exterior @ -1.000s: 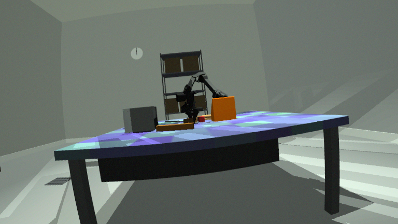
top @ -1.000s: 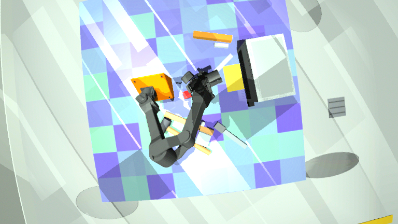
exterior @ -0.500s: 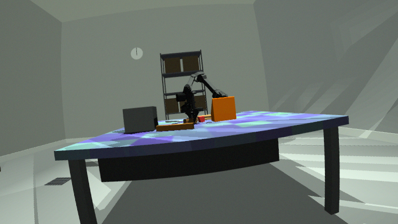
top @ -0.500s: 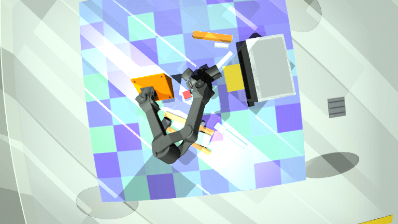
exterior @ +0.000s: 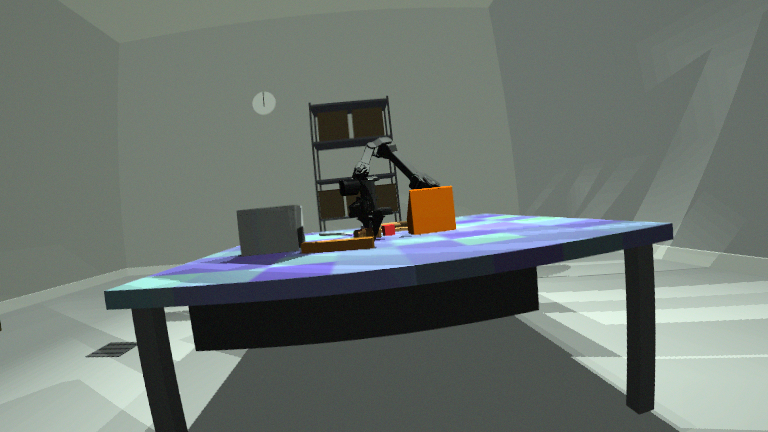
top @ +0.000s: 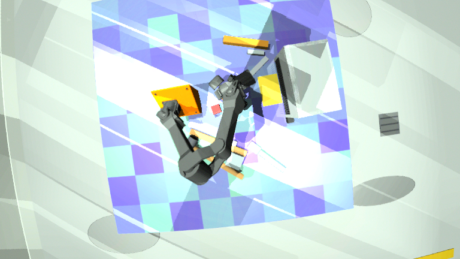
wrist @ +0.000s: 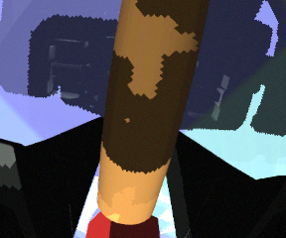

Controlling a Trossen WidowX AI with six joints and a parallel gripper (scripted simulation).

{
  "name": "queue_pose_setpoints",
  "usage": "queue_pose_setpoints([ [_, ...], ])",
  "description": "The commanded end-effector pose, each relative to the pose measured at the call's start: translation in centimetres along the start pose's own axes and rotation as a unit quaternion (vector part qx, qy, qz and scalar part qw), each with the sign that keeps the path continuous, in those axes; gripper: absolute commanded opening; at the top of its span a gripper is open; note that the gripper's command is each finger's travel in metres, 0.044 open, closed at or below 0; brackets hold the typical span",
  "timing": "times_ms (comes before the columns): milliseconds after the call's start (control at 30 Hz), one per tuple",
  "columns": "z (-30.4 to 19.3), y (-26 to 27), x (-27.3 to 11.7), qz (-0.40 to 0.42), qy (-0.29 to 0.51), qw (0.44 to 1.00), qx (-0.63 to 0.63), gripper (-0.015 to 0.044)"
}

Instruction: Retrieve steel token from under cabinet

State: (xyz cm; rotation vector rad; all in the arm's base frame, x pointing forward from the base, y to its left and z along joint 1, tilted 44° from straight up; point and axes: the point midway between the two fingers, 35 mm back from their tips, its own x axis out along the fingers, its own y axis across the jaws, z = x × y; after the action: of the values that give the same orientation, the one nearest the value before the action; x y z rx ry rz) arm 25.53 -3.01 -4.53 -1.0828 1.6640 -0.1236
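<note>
My gripper (top: 234, 88) (exterior: 372, 233) (wrist: 137, 131) is shut on a round wooden handle (wrist: 148, 99), low over the table. A pale grey strip (top: 259, 66) juts from under the hand toward the cabinet's far-left corner in the top view and looks like part of the same tool; its join is hidden. Its visible end is short of the cabinet (top: 313, 80) (exterior: 269, 230). The yellow marked area (top: 270, 90) lies in front of the cabinet's dark slotted face (top: 282, 86). The token cannot be made out in any view.
A red cube (top: 215, 108) (exterior: 388, 229) stands near the hand. An orange bar (top: 246, 42) (exterior: 338, 244) and small pale bar (top: 256, 52) lie beyond it. The large orange block (top: 190, 101) (exterior: 433, 209), wooden pieces (top: 232, 170) and thin grey tool (top: 271, 159) are also on the table.
</note>
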Motion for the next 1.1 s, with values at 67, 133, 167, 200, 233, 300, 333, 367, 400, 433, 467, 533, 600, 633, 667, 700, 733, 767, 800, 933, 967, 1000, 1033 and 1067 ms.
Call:
queue_pose_setpoints([
  [67,0.6,0.5,-0.2,0.0,-0.003,1.0,-0.002,0.0],
  [133,0.7,0.7,-0.2,0.0,-0.004,1.0,-0.002,0.0],
  [167,0.8,0.8,-0.2,0.0,-0.004,1.0,-0.002,0.0],
  [200,0.9,0.9,-0.2,0.0,-0.004,1.0,-0.002,0.0],
  [233,0.9,0.9,-0.2,0.0,-0.004,1.0,-0.002,0.0],
  [300,1.1,1.1,-0.2,0.0,-0.004,1.0,-0.002,0.0],
  [333,1.1,1.2,-0.2,0.0,-0.004,1.0,-0.002,0.0],
  [367,1.2,1.3,-0.2,0.0,-0.004,1.0,-0.002,0.0],
  [400,1.3,1.4,-0.2,0.0,-0.004,1.0,-0.002,0.0],
  [433,1.3,1.5,-0.2,0.0,-0.004,1.0,-0.002,0.0],
  [467,1.4,1.6,-0.2,0.0,-0.004,1.0,-0.002,0.0],
  [533,1.5,1.8,-0.2,0.0,-0.004,1.0,-0.002,0.0],
  [600,1.6,2.0,-0.2,0.0,-0.004,1.0,-0.002,0.0],
  [633,1.7,2.1,-0.2,0.0,-0.004,1.0,-0.002,0.0],
  [667,1.7,2.2,-0.2,0.0,-0.004,1.0,-0.002,0.0],
  [700,1.8,2.3,-0.2,0.0,-0.004,1.0,-0.002,0.0],
  [733,1.8,2.4,-0.2,0.0,-0.004,1.0,-0.002,0.0],
  [767,1.9,2.5,-0.2,0.0,-0.004,1.0,-0.002,0.0],
  [800,1.9,2.6,-0.2,0.0,-0.004,1.0,-0.002,0.0],
  [933,2.1,3.0,-0.2,0.001,-0.004,1.0,-0.001,0.0],
  [967,2.2,3.1,-0.2,0.001,-0.004,1.0,-0.001,0.0],
  [1000,2.2,3.2,-0.2,0.001,-0.004,1.0,-0.001,0.0],
  [1033,2.2,3.2,-0.2,0.001,-0.004,1.0,-0.001,0.0],
  [1067,2.2,3.2,-0.2,0.001,-0.004,1.0,-0.001,0.0],
])
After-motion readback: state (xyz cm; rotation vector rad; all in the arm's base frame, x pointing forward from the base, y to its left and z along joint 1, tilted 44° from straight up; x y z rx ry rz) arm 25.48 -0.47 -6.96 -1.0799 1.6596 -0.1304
